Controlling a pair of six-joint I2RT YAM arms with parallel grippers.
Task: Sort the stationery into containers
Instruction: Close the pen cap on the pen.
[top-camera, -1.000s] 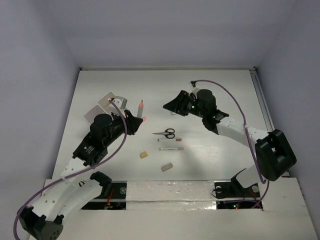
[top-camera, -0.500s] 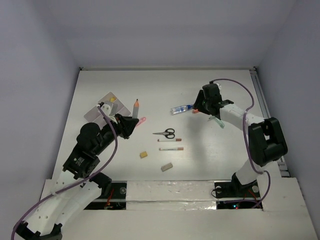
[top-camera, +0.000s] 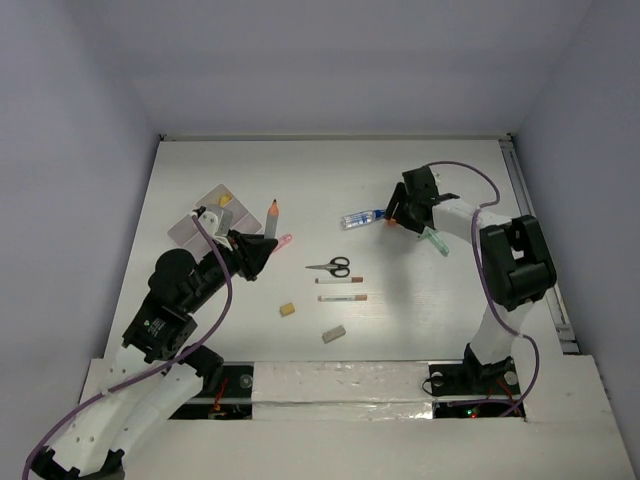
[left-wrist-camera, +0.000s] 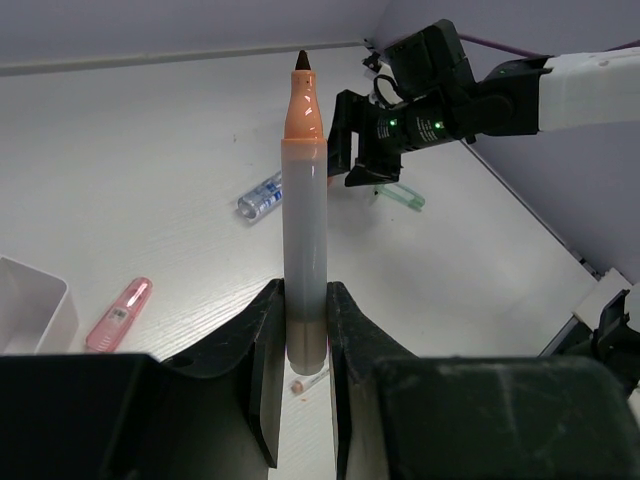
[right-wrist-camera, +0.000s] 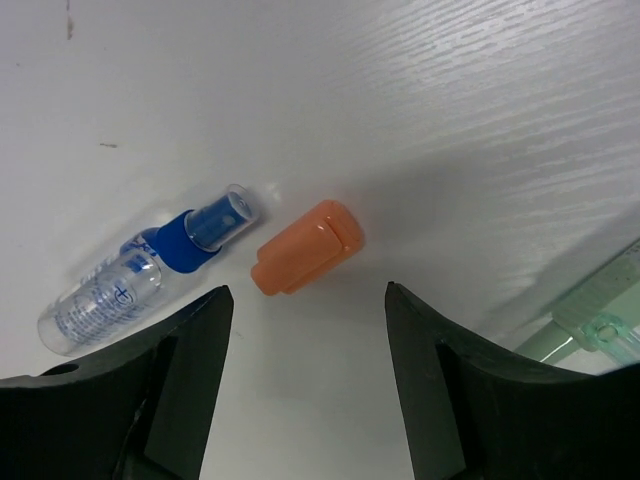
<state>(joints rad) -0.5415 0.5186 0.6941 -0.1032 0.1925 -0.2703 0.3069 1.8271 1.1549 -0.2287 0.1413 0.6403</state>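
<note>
Seen from above: a white table (top-camera: 450, 170), with two robot arms reaching in from the near edge.

Left of centre, held above the table: a grey-barrelled marker with an orange tip section (top-camera: 272, 214), pinched tight between the jaws of the left gripper (top-camera: 252, 252). Standing upright in the left wrist view, dark nib on top, clamped at its lower end by two black fingers (left-wrist-camera: 262, 370).

Just to the far left of that gripper: a white plastic tray of small rectangular compartments (top-camera: 190, 228), with a small yellow piece (top-camera: 224, 200) in a far compartment.

Flat on the table, just right of the left gripper: a pink marker-like piece (top-camera: 285, 241). Further right, near the middle: black-handled scissors (top-camera: 331, 267). Nearer than the scissors, lying side by side and left to right: a thin white pen with a brown end (top-camera: 342, 281) and a second thin pen (top-camera: 342, 297). Nearer still, well apart from each other: a small yellow block (top-camera: 288, 310) and a beige block (top-camera: 334, 334).

Far right of centre: the right gripper (top-camera: 398, 216), low over the table, jaws spread wide with nothing between them. Just beyond the open gap in the right wrist view: a small orange cap (right-wrist-camera: 305, 248), on its side and untouched. Just left of the cap, close but not touching: a clear spray bottle with a blue collar (right-wrist-camera: 140, 275). Off to the right, cut by the frame edge: a pale green translucent piece (right-wrist-camera: 600, 300).
</note>
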